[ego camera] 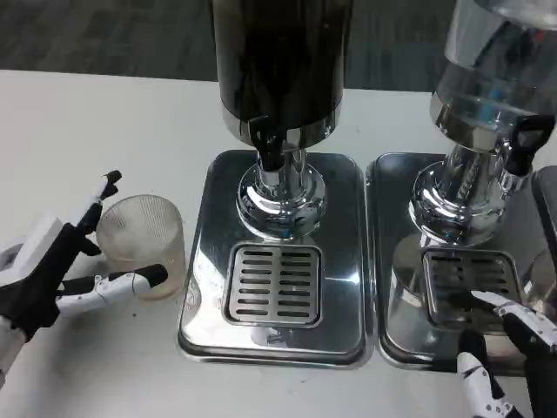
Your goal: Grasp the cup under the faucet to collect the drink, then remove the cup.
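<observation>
The left hand (pixel 48 279) hovers spread above the tabletop (pixel 104 113), holding nothing; the cup (pixel 144 244) stands between its parted fingers, left of the faucet (pixel 270 152); the right hand (pixel 509 353) rests with fingers apart, empty, at the neighbouring tray (pixel 400 344).

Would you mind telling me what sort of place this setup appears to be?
Likely a self-serve drink station: two dispensers, a dark one and a clear one, stand on chrome drip trays on a white table, with a cup alongside.
</observation>
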`<state>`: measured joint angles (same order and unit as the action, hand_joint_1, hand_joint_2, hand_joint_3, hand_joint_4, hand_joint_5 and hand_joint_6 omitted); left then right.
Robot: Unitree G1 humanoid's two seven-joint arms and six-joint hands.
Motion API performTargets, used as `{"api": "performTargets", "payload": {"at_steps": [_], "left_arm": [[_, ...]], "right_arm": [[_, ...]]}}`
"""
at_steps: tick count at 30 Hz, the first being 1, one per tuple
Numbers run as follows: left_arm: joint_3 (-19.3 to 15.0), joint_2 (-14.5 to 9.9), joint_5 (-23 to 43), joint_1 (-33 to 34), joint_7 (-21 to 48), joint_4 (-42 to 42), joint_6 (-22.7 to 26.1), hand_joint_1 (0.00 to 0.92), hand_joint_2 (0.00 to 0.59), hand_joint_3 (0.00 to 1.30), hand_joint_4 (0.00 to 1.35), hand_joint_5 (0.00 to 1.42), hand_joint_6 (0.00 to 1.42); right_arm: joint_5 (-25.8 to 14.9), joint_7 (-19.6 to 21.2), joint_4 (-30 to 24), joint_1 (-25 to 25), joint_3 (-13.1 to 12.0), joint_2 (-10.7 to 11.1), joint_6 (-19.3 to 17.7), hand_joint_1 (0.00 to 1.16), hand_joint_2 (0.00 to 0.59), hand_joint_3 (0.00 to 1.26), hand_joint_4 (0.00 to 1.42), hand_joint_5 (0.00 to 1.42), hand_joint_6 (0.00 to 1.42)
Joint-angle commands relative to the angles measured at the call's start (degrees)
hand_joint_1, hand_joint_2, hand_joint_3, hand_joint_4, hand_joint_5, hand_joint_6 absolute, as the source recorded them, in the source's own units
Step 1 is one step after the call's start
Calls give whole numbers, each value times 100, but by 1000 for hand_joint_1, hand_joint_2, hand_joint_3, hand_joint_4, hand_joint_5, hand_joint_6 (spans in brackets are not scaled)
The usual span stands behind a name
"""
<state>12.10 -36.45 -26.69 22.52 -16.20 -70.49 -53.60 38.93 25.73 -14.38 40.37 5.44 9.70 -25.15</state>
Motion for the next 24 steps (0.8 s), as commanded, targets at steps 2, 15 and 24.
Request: {"api": "performTargets", "payload": {"at_steps": [2, 15, 24], "left_arm": [[-13, 168, 130, -62, 130, -68, -73, 321, 83, 126, 173, 448, 649], [-21, 291, 97, -78, -256, -42, -34, 316, 107, 198, 238, 509, 719], [-77, 194, 79, -193, -712, 46, -210, 322, 123, 310, 380, 651, 864]], "right_arm": [[-226, -114, -93, 75, -103, 41, -54, 214, 460, 406, 316, 272, 181], [-268, -254, -216, 162, -112, 29, -60, 208, 458, 406, 323, 287, 166], [-291, -304, -180, 87, -82, 17, -79, 208, 459, 406, 332, 287, 163]]}}
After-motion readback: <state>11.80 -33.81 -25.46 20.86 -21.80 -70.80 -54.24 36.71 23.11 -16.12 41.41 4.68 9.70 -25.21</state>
